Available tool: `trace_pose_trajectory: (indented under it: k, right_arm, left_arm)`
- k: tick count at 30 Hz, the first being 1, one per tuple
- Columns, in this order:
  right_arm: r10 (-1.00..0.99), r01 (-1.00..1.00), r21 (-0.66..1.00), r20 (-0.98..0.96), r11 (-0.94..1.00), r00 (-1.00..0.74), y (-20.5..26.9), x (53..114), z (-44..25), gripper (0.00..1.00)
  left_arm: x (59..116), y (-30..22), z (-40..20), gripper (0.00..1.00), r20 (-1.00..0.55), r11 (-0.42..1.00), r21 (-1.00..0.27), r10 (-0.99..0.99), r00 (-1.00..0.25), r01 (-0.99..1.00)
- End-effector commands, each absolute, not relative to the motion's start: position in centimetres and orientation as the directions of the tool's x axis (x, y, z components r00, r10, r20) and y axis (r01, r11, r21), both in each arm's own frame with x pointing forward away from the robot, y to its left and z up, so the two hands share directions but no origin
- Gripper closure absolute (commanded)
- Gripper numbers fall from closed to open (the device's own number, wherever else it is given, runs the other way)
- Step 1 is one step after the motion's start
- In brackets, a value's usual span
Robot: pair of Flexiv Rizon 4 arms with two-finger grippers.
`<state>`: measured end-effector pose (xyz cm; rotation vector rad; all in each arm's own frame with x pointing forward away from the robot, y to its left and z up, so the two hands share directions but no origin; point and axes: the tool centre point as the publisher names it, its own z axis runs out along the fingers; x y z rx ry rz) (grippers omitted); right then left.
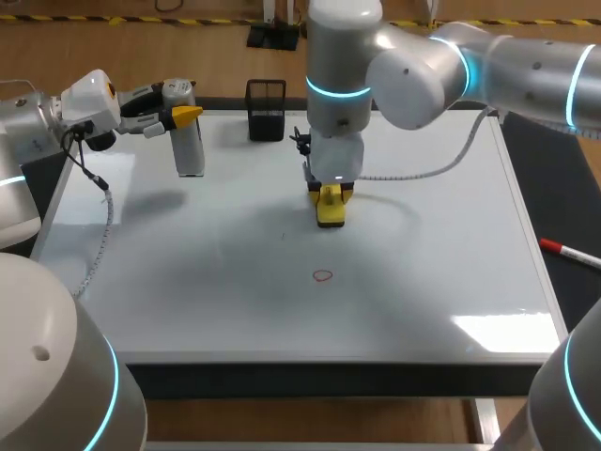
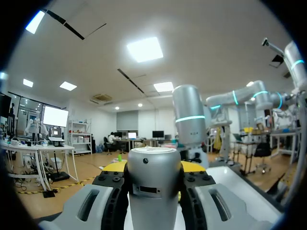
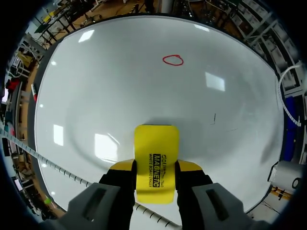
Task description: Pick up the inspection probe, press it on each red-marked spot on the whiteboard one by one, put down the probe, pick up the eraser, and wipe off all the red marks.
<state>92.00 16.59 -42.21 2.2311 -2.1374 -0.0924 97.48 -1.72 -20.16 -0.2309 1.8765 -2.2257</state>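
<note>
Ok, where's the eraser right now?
In the head view the yellow eraser is near the whiteboard's middle, held in the right gripper; the red circle lies apart from it, toward the near edge.

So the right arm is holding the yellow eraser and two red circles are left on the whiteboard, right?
Not quite: only one red circle is left on the whiteboard, as the head view shows. The right arm does hold the yellow eraser in its jaws.
</note>
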Motion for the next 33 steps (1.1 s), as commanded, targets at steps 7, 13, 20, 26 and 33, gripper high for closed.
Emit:
trace_pose_trajectory:
  k: [7, 13, 20, 26, 33]
  right_arm:
    - [-1.0, -0.997, 0.077, 0.004, -0.019, 0.02, 14.1, 92.2, -42.3, 1.0]
    - [-1.0, -0.997, 0.075, 0.022, 0.004, -0.002, 12.5, 92.4, -42.3, 1.0]
    - [-0.999, -0.998, 0.06, 0.027, 0.023, -0.022, 11.2, 92.4, -41.1, 1.0]
    - [-0.999, -0.999, 0.039, 0.01, 0.033, -0.033, 9.3, 93.0, -38.5, 1.0]
    - [-0.995, -0.995, 0.017, 0.018, 0.095, -0.095, 5.2, 93.9, -37.0, 1.0]
  left_arm:
    - [97.4, -1.7, -20.0, 1.0, -0.022, -0.159, -0.985, -0.268, -0.963, 0.067]
    - [97.4, -1.7, -20.0, 1.0, -0.022, -0.159, -0.985, -0.268, -0.963, 0.067]
    - [97.4, -1.7, -20.0, 1.0, -0.022, -0.159, -0.985, -0.268, -0.963, 0.067]
    - [97.4, -1.7, -20.0, 1.0, -0.022, -0.159, -0.985, -0.268, -0.963, 0.067]
    - [97.4, -1.7, -20.0, 1.0, -0.022, -0.159, -0.985, -0.268, -0.963, 0.067]
